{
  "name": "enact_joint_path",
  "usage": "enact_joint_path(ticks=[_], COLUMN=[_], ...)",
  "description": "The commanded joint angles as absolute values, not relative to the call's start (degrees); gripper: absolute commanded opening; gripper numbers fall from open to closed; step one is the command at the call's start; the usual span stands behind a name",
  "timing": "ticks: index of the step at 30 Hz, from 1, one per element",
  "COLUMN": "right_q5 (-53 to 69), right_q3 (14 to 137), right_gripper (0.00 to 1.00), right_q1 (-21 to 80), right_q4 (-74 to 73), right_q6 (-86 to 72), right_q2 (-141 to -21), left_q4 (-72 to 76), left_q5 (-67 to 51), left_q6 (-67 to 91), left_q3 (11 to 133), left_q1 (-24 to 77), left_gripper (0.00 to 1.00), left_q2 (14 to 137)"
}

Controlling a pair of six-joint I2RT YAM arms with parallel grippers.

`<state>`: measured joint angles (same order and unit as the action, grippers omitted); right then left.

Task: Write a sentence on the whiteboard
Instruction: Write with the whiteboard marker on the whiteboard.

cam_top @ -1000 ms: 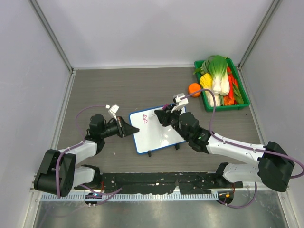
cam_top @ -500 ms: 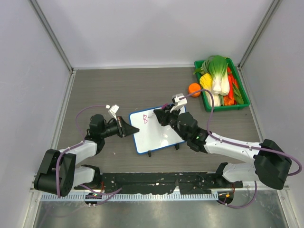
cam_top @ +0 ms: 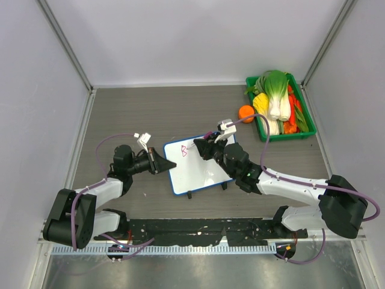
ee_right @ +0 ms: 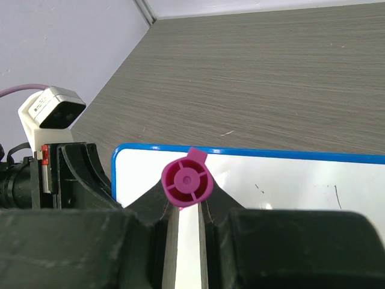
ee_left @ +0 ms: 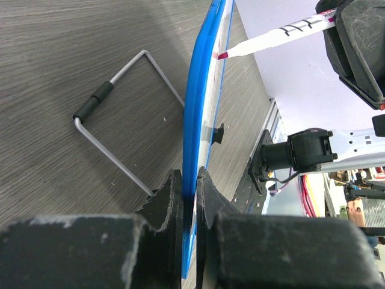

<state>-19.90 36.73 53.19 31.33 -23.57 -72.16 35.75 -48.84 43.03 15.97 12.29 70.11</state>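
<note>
The whiteboard [cam_top: 198, 165] lies mid-frame on the worktop [cam_top: 150, 108]. The left claw [cam_top: 171, 164] clamps its left edge. The right claw [cam_top: 203, 147], at its upper edge, holds a marker [cam_top: 191, 145] tipped toward the letter [cam_top: 184, 152] at the board's upper left. A basket [cam_top: 289, 137] stands in the upper right, with a ball [cam_top: 246, 113] just to its left.

- You're looking at a dark grey wood-grain surface [cam_top: 150, 111].
- Plain pale panels box it in: back wall [cam_top: 198, 36], left wall [cam_top: 30, 90], right wall [cam_top: 361, 90].
- Grey metal posts [cam_top: 65, 45] stand in both far corners.
- A brushed metal ledge [cam_top: 198, 274] lines your near edge.
- The light is even and soft.
</note>
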Motion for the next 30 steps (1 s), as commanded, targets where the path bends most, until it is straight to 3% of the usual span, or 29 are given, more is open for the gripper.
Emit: enact_joint_path(ticks=[1, 30], right_q5=[-22.1, -19.2], right_q3=[36.2, 32.1], right_gripper=[0.01, 0.01], right_q1=[53.3, 53.3], right_q4=[31.8, 30.5], right_q6=[-23.6, -25.9], right_q2=[-72.4, -70.6], left_q4=[31.7, 31.6], left_q5=[-43.7, -43.6], left_q6=[38.3, 38.2], left_q3=[16.3, 16.3], left_q1=[12.0, 12.1], left_gripper=[0.00, 0.00], left_q2=[71.2, 70.9])
